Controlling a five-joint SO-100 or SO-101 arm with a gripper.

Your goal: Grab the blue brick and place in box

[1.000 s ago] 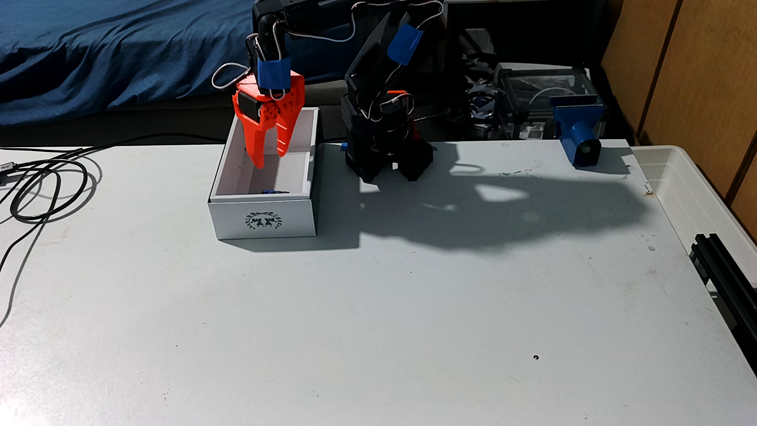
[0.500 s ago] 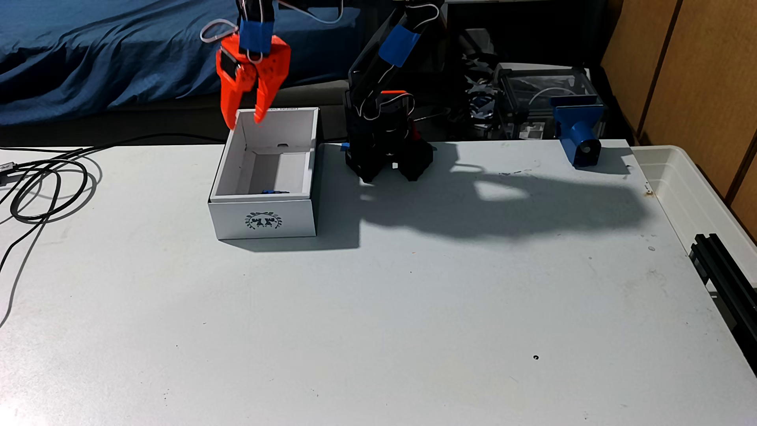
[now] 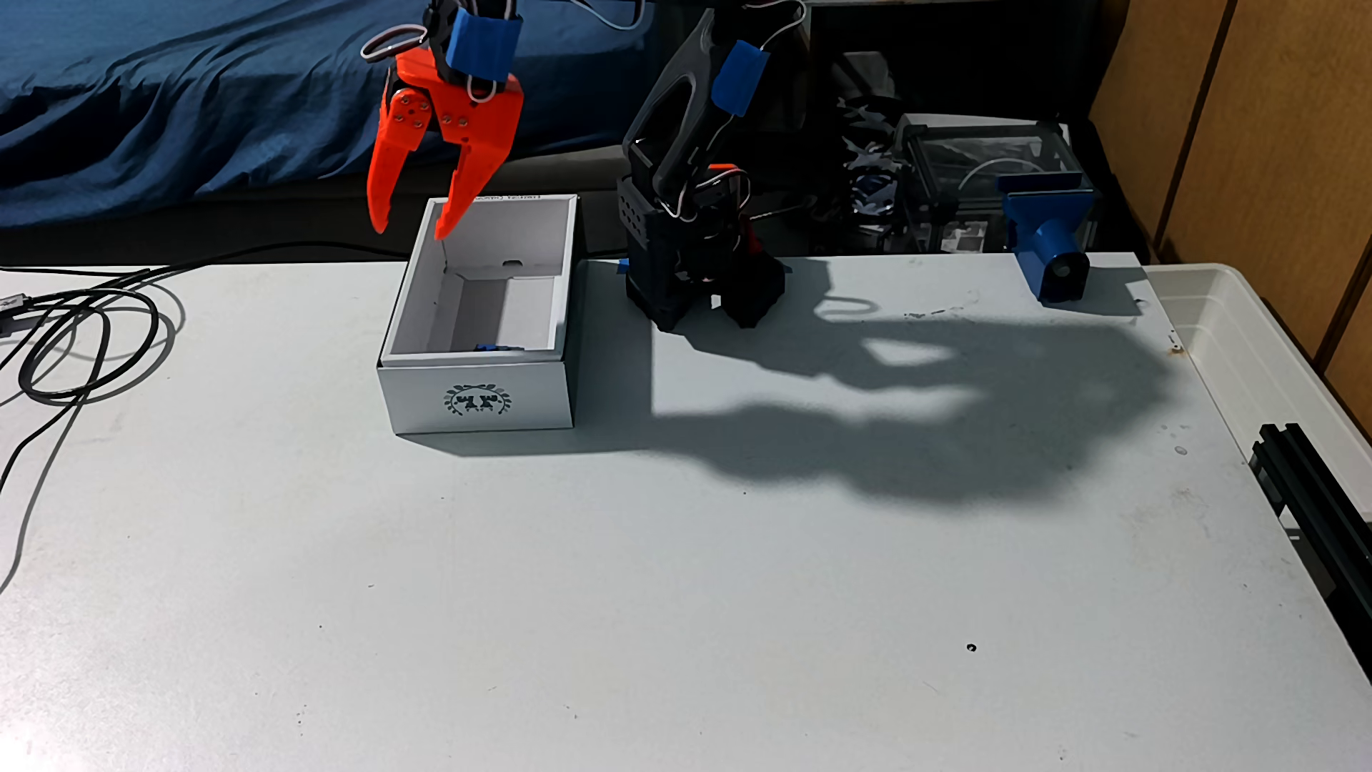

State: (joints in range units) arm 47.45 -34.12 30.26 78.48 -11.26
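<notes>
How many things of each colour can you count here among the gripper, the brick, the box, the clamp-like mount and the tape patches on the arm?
Orange: 1, the gripper
Blue: 4, the blue brick inside the box, the clamp-like mount, two tape patches
White: 1, the box
Total: 6
</notes>
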